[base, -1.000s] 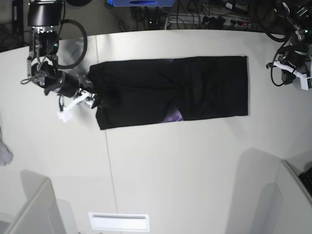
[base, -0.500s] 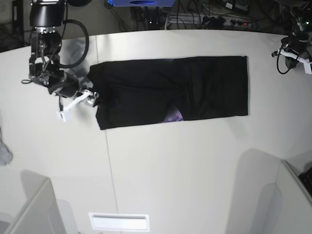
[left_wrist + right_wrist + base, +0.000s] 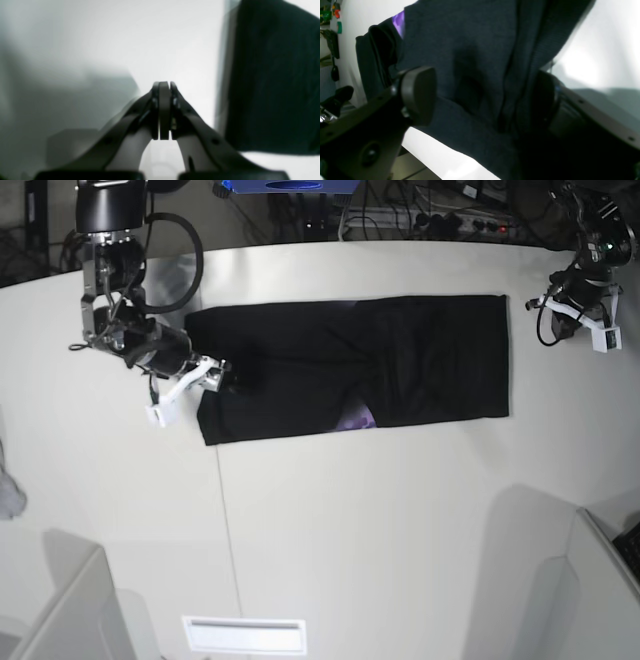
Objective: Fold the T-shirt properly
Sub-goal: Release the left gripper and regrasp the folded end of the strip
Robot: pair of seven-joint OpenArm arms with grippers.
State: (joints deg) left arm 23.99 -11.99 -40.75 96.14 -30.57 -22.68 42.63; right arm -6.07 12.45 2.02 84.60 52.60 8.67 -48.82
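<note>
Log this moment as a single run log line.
T-shirt folded into a long band on table | right gripper open, straddling cloth at one end | left gripper shut, empty, off cloth

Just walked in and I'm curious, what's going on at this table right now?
A two-armed robot is folding a black T-shirt, which lies on the white table already folded into a long band. The right end effector is open at the shirt's end, with cloth between its fingers. The left end effector is shut and empty, off the shirt's other end. A bit of purple print peeks out at one edge.
</note>
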